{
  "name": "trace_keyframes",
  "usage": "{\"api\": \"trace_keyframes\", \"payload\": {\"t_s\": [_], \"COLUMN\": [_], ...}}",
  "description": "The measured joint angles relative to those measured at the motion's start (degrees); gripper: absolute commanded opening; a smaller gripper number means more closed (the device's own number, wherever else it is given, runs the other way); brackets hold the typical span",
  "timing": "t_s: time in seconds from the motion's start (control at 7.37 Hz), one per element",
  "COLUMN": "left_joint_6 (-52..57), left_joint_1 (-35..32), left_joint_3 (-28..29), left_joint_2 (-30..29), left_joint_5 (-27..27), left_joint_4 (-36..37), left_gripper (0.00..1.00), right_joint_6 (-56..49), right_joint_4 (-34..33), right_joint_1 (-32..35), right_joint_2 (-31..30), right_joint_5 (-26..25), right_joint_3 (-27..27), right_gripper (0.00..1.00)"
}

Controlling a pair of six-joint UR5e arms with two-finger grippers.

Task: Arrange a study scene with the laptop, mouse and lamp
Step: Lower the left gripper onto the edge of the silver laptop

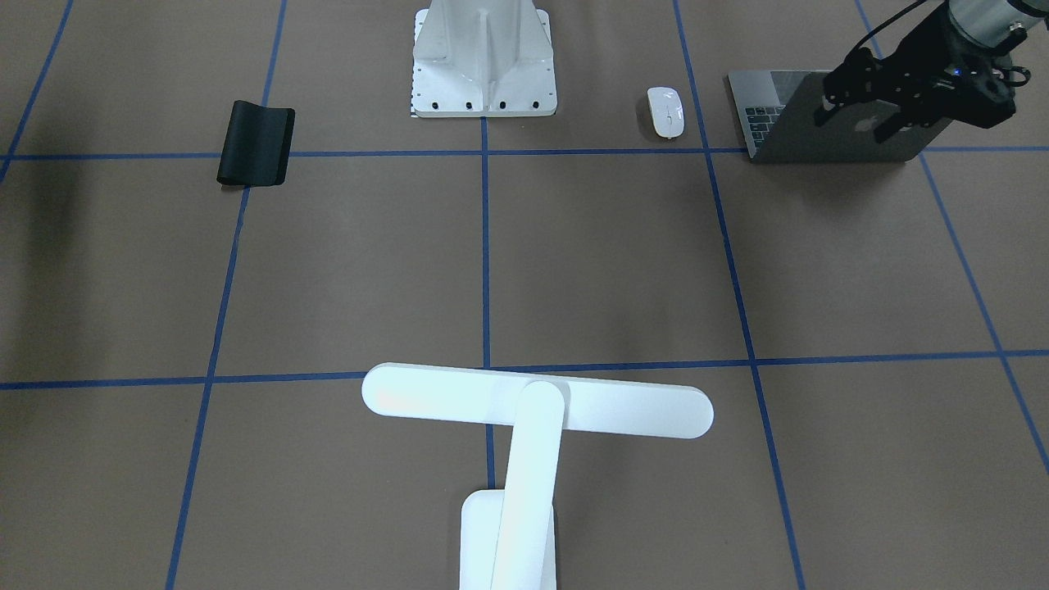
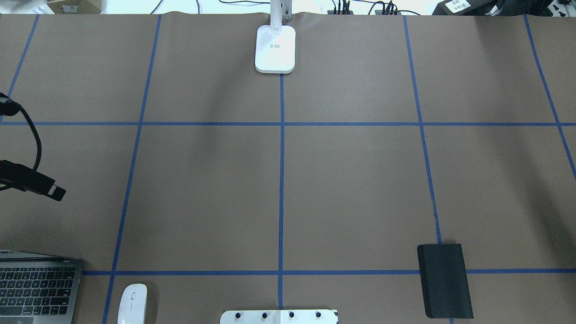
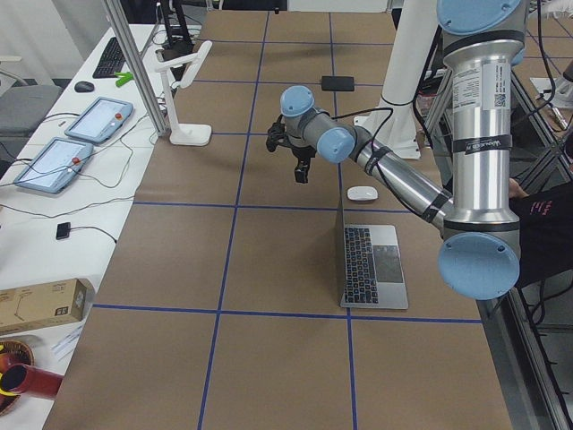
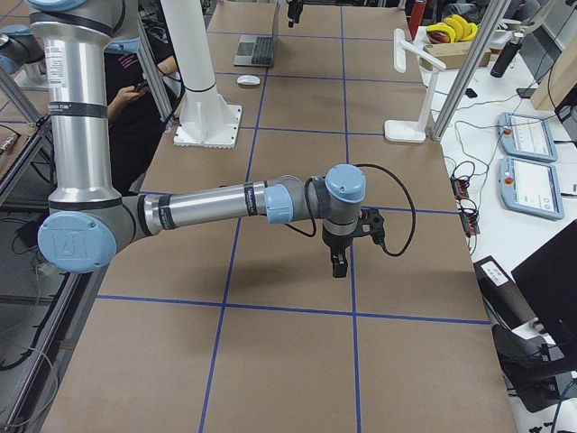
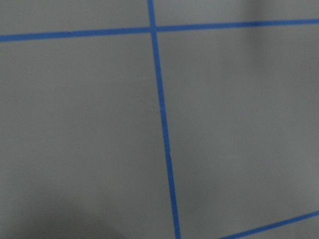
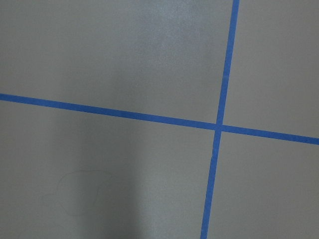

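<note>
Overhead exterior: laptop sits open at near-left corner of table, kbd and trackpad up. Front-facing view shows the lid raised, its back w/ logo turned away from robot. Mouse lies flat just right of laptop, not touching it, between laptop and white bolted pedestal at near-centre edge. Lamp stands upright at far-centre edge w/ its base on table. Front-facing view shows its light bar lying crosswise above table, well apart from laptop and mouse. Black pad lies near-right across a blue tape line, one edge curled up.

Left gripper hovers above bare table just on far side of laptop, touching nothing, fingers spread and nothing between them. Overhead view catches only its tip at the left frame edge.

Right gripper shows in exterior right view and at the top edge of the left view. It points down over bare table on the right side, off the surface and well apart from laptop, mouse and lamp. Its fingers are spread.

Both wrist cams show only brown table w/ crossing tape lines.
</note>
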Motion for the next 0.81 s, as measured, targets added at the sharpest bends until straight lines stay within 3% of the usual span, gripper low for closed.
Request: {"api": "trace_keyframes", "payload": {"t_s": [0.41, 0.81], "left_joint_6": [17.0, 21.5], "left_joint_1": [1.3, 2.5], "left_joint_3": [-0.3, -0.5], "left_joint_2": [3.0, 4.1], "left_joint_5": [0.6, 0.3], "left_joint_4": [0.0, 0.0], "left_gripper": [1.00, 1.00], "right_joint_6": [0.0, 0.0], "right_joint_4": [0.0, 0.0], "right_joint_1": [-0.1, -0.3], "right_joint_2": [0.0, 0.0], "right_joint_5": [0.0, 0.0], "right_joint_3": [0.0, -0.1], "right_gripper": [1.00, 1.00]}}
